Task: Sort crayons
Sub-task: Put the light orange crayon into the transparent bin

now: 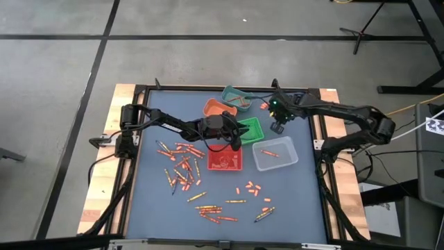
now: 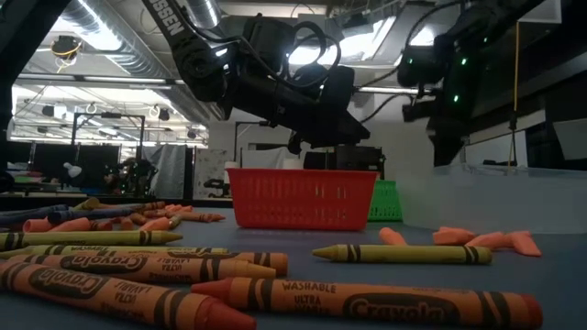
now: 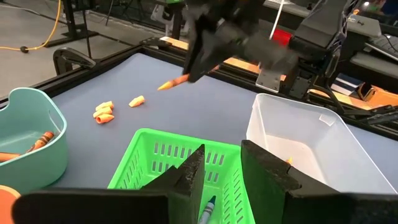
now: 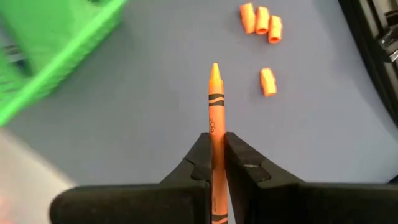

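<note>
Right gripper point(image 4: 215, 158) jaws clamp an orange crayon point(image 4: 215, 109), tip forward, above the table point(image 4: 155, 106) near four orange eraser caps; left gripper point(image 3: 221, 171) jaws stand parted over the green bin point(image 3: 155, 155); loose crayons point(image 1: 184, 167) lie scattered across the table.

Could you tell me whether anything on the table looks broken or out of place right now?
Yes. Several short orange eraser caps lie loose on the mat near the green basket; they look like pencil toppers, not crayons. More eraser caps lie nearer the front. The right hand pinches a whole orange crayon above them.
</note>
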Controlling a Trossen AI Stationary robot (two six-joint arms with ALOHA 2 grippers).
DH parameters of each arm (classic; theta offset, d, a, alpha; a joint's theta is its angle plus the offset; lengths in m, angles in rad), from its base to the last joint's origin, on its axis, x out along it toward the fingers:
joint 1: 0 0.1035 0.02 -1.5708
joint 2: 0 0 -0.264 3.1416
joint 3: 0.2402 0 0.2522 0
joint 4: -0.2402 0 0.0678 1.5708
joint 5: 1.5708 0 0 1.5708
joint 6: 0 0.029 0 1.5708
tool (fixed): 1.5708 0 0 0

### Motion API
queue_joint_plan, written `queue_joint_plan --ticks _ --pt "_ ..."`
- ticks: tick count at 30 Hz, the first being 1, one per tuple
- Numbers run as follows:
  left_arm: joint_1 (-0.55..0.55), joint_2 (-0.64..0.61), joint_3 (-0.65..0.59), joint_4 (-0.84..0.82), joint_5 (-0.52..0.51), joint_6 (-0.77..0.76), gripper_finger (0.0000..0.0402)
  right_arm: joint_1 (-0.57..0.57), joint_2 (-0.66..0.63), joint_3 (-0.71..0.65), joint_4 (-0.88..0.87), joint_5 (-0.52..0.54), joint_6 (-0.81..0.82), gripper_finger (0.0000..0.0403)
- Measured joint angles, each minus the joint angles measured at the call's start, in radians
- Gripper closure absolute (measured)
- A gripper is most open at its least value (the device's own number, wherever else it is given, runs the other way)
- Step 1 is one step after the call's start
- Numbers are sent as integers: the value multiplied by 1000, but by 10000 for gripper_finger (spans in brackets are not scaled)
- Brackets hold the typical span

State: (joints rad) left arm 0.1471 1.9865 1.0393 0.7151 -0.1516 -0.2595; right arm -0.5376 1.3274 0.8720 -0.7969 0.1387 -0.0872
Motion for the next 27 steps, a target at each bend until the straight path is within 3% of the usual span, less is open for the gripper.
queue_joint_plan --ticks 12,19,27 --pt "0 0 0 0 0 0 311 34 -221 37 -108 -478 4 382" --pt "-4 0 0 0 0 0 311 222 -268 37 -112 -484 47 382" --pt "-54 -2 0 4 0 1 311 448 -270 -15 -111 -340 108 381"
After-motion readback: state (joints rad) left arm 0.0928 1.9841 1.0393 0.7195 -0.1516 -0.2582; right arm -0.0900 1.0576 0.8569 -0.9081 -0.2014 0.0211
